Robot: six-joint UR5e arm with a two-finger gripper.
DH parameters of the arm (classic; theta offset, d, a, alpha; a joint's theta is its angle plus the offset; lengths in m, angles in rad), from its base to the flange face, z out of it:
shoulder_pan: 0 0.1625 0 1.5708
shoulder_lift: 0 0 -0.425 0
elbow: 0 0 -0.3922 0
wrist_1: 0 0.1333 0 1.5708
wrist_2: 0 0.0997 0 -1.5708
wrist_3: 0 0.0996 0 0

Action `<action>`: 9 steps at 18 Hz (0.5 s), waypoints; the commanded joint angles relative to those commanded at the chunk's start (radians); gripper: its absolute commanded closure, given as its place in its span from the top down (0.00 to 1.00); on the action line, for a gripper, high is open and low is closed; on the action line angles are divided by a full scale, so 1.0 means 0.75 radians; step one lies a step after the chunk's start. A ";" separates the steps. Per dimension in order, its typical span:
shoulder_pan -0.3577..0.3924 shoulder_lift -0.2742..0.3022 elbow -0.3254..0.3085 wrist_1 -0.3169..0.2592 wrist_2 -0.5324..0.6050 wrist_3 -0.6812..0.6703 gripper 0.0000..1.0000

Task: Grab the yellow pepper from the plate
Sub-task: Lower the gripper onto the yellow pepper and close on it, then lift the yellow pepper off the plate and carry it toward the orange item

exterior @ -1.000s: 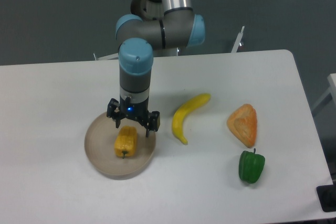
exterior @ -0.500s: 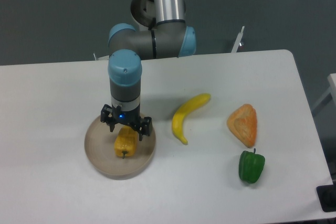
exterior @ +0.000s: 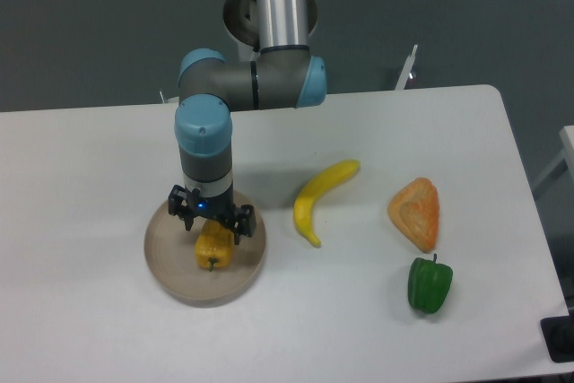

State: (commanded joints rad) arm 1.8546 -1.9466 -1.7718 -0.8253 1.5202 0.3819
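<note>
Yellow pepper (exterior: 214, 248) was the object of the job, but the widest thing in view was the white surface (exterior: 108, 159), which carried everything else. Above it the arm (exterior: 206, 145) reached down from the far side, its wrist pointing straight at the plate (exterior: 170, 266), a round beige-grey dish near the surface's front left. The hand (exterior: 212, 221) hung low over the plate's far half with its two fingers spread apart, one on either side of the pepper's far end; whether they touched it could not be told, and they had hold of nothing. The pepper lay on its side about the middle of the plate, its dark stem pointing toward the camera.

To the right, well apart from the plate, lay a banana (exterior: 321, 199), then an orange wedge-shaped piece (exterior: 416, 213), and nearer the front a green pepper (exterior: 430, 284).

By my judgement the step in hand was the final descent before the grasp. The next move called for the fingers to settle a little lower around the pepper, close on its lobed sides, then lift it straight up.

No brand, label or writing was readable.
</note>
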 joint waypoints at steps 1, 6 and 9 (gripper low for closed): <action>-0.002 0.000 0.002 0.000 0.000 0.002 0.65; -0.002 0.002 0.000 0.000 0.000 0.006 0.55; -0.002 0.006 0.004 0.000 -0.002 0.010 0.55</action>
State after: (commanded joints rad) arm 1.8530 -1.9421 -1.7687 -0.8253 1.5187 0.3896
